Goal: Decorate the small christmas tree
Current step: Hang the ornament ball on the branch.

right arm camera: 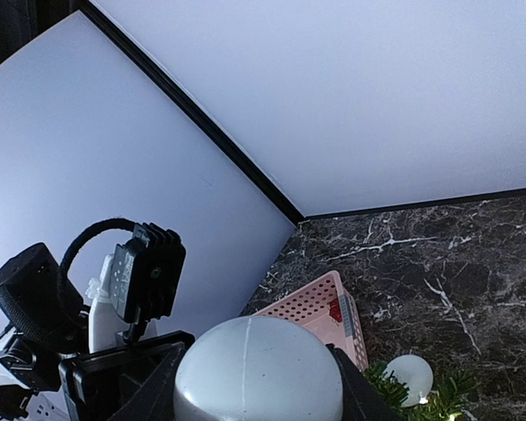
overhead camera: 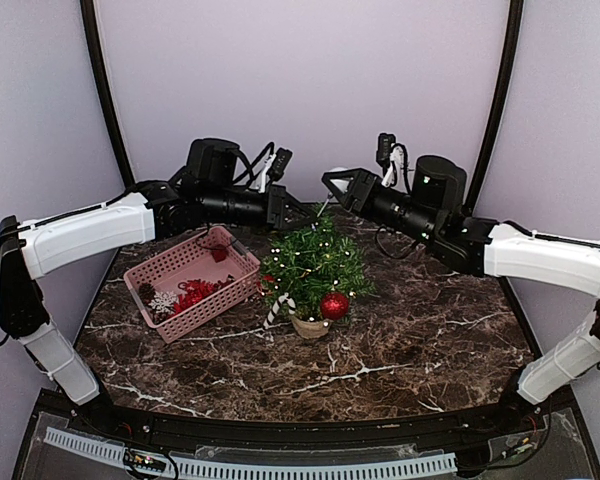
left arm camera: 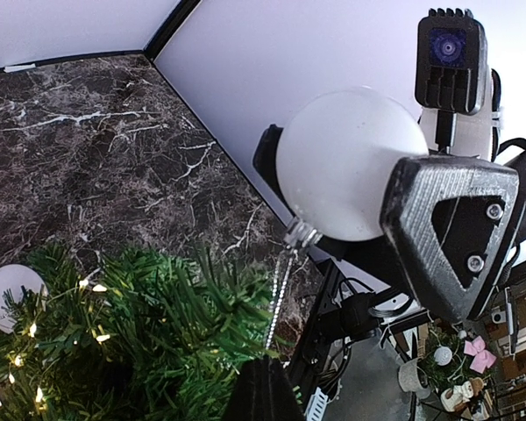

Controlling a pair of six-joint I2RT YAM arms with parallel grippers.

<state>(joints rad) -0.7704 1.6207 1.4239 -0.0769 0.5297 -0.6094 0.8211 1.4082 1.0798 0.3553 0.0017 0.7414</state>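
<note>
Nearest on the dark marble counter (overhead camera: 420, 340) stands the small christmas tree (overhead camera: 315, 265), upright in its tan pot (overhead camera: 308, 325), about mid-counter. A red ball (overhead camera: 334, 305) hangs low on the tree's near side, and a candy cane (overhead camera: 277, 308) leans at its near left. A second white ball (left arm camera: 10, 289) already sits in the branches among small lit lights.

Just left of the tree lies the pink basket (overhead camera: 220, 305). It holds a white snowflake (overhead camera: 163, 300), a heap of red trimmings (overhead camera: 195, 292) and a dark piece I cannot make out.

Beyond the tree, above its far side, the two hands meet. The right hand (overhead camera: 338, 186) is clamped on a white ball (left arm camera: 351, 167). A silver thread (left arm camera: 280, 289) drops from the ball's cap to the left hand (overhead camera: 298, 212), whose fingers are pressed together, apparently on the thread's lower end.

The tree lies below and toward the near edge from both hands, its long axis vertical. The left hand looks the nearer to the treetop, so it is probably the one to lower the thread over a branch.
</note>
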